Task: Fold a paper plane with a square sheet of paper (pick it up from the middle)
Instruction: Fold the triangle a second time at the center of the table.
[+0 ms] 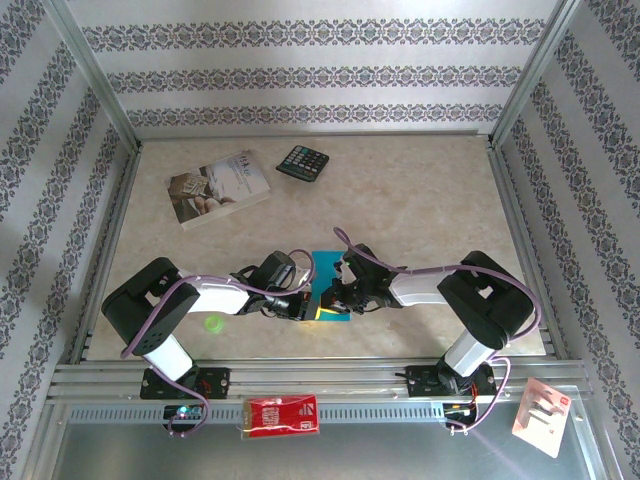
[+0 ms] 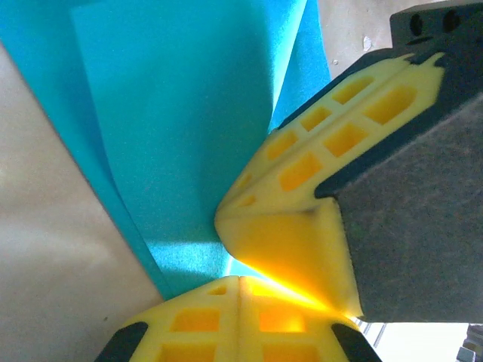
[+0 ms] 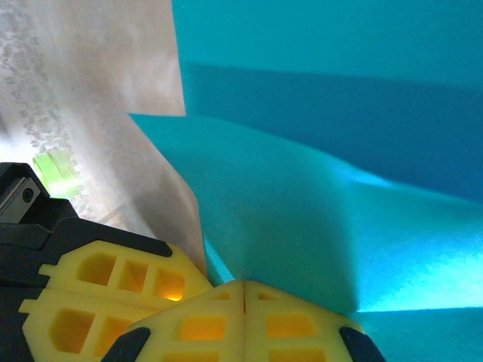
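Note:
The square sheet of paper [image 1: 323, 268] is turquoise-blue and lies partly lifted near the table's front middle, between my two grippers. My left gripper [image 1: 304, 308] meets it from the left and my right gripper [image 1: 336, 298] from the right, tips almost touching. In the left wrist view the left gripper [image 2: 240, 280] is shut, with the paper [image 2: 173, 136] rising in a fold from its tips, and the right gripper's yellow fingers [image 2: 302, 188] press close beside it. In the right wrist view the right gripper [image 3: 244, 285] is shut on a ridge of the paper [image 3: 317, 211]. The left fingers [image 3: 113, 286] sit at lower left.
A pale printed book [image 1: 218, 187] and a black calculator [image 1: 303, 162] lie at the back of the table. A small green thing [image 1: 213, 323] sits by the left arm. A red packet [image 1: 282, 415] and a white card [image 1: 545, 415] rest below the front rail.

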